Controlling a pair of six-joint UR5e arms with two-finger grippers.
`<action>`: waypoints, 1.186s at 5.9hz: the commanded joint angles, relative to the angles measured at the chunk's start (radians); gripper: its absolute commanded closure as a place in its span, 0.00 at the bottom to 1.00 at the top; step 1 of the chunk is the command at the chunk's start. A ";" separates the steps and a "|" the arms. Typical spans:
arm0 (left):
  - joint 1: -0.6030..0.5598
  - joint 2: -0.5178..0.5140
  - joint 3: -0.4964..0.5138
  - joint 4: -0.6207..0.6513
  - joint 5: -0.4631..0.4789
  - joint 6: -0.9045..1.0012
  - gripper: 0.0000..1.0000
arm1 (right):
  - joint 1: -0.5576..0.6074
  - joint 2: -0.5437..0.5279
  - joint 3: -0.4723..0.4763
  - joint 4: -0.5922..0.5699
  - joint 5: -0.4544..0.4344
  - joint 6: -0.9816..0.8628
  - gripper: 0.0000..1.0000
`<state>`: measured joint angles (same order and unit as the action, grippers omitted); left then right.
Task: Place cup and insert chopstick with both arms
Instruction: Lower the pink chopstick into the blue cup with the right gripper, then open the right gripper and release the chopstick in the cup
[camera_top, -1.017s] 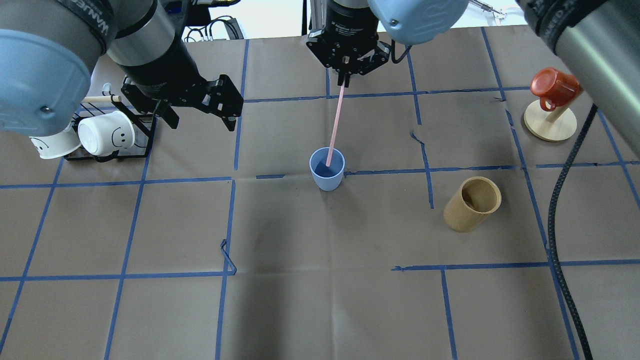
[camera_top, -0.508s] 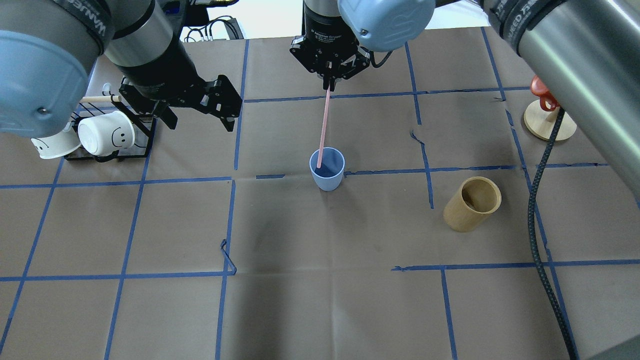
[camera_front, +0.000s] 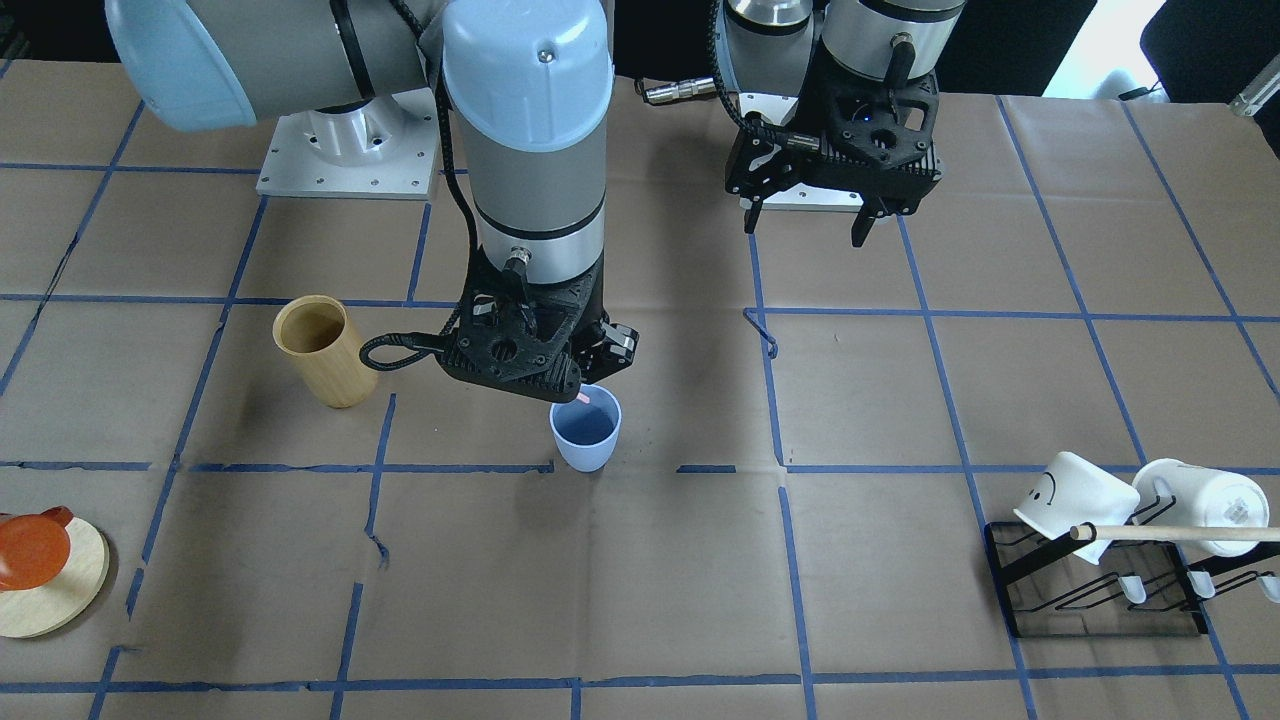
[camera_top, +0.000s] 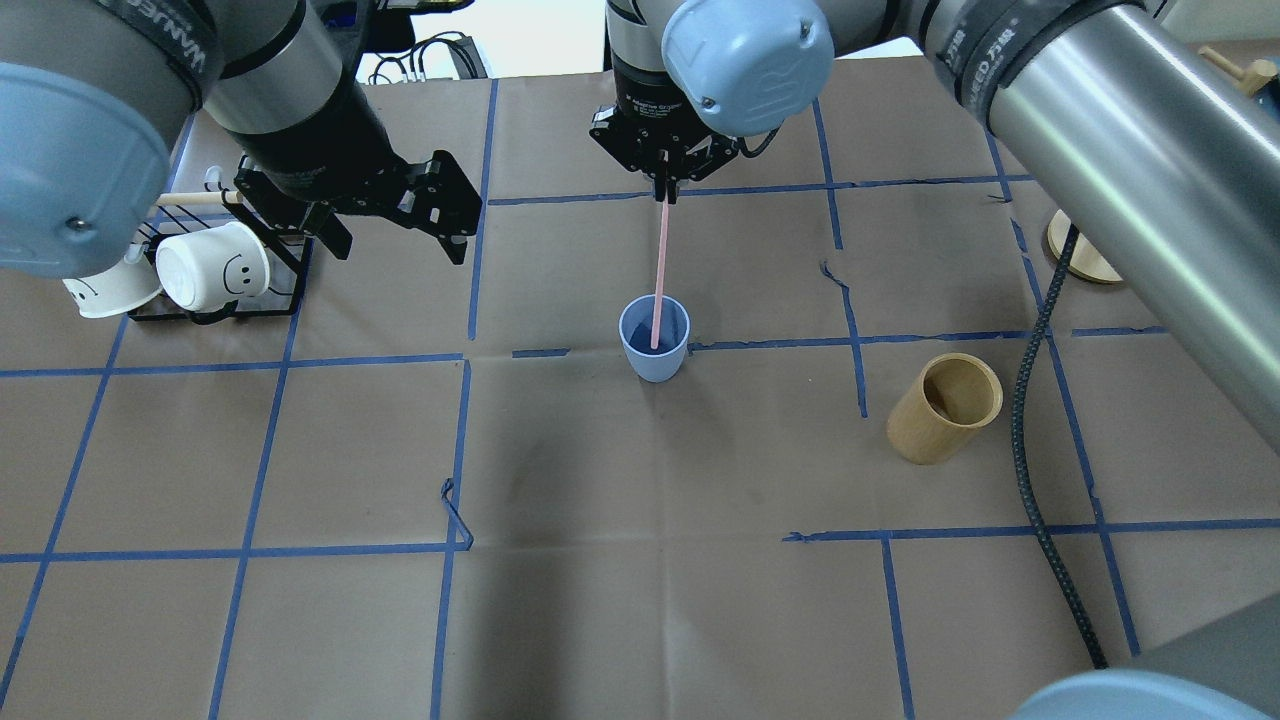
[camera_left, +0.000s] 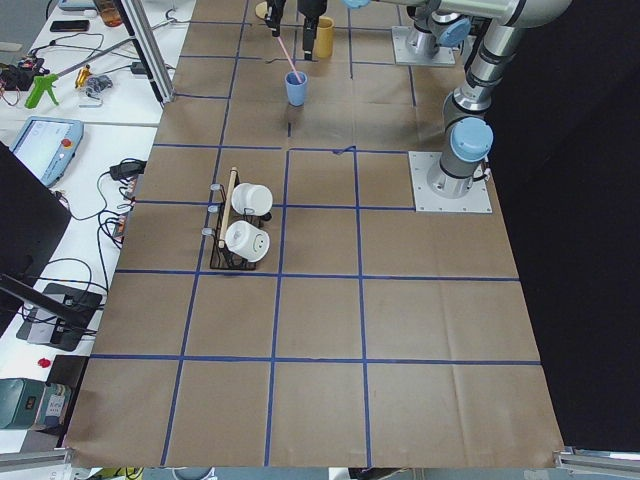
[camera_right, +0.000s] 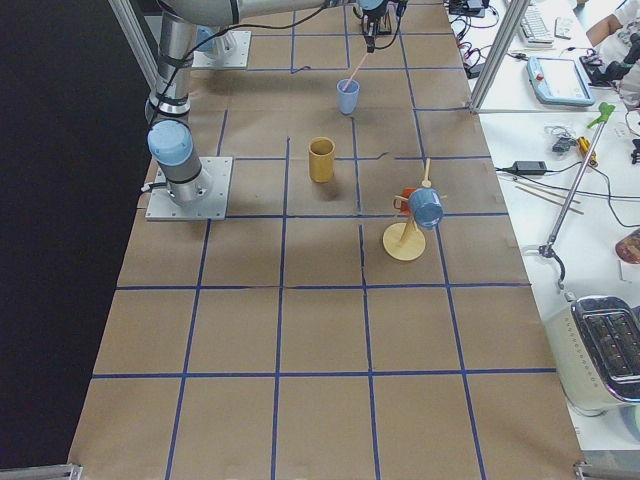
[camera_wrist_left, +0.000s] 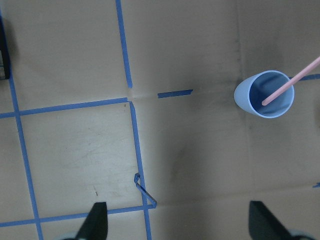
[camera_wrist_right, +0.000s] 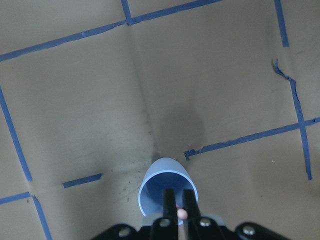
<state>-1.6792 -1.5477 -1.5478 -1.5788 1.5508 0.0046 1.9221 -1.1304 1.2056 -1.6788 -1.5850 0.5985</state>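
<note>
The light blue cup (camera_top: 654, 350) stands upright near the table's middle; it also shows in the front view (camera_front: 586, 432) and the left wrist view (camera_wrist_left: 265, 94). My right gripper (camera_top: 664, 190) is shut on the top of a pale pink chopstick (camera_top: 658, 270), directly above the cup (camera_wrist_right: 166, 192). The stick's lower end is inside the cup (camera_wrist_left: 280, 92). My left gripper (camera_top: 400, 245) is open and empty, raised off to the left of the cup, near the mug rack; its fingers (camera_wrist_left: 97, 217) frame the bare paper.
A tan wooden cylinder (camera_top: 945, 405) stands to the right of the cup. A black rack (camera_front: 1100, 590) holds white mugs (camera_top: 212, 265) and a wooden dowel (camera_front: 1170, 533) at the left. A round wooden stand (camera_front: 45, 585) carries a red mug. A black cable (camera_top: 1030, 420) hangs on the right.
My right gripper swung left and then back a little with the chopstick. The stick's lower end moved from the cup's left rim to its middle. The left arm stayed put.
</note>
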 joint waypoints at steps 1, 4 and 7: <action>0.001 0.001 0.000 -0.006 0.000 0.000 0.02 | 0.000 0.038 0.003 -0.007 0.008 -0.003 0.95; 0.001 0.001 0.000 -0.009 0.002 0.000 0.02 | -0.003 0.038 0.025 -0.010 0.037 0.004 0.00; 0.001 0.001 0.000 -0.010 0.002 0.000 0.02 | -0.113 -0.026 -0.072 0.150 0.050 -0.140 0.00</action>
<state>-1.6782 -1.5463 -1.5478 -1.5891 1.5524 0.0046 1.8578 -1.1246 1.1670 -1.6132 -1.5337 0.5454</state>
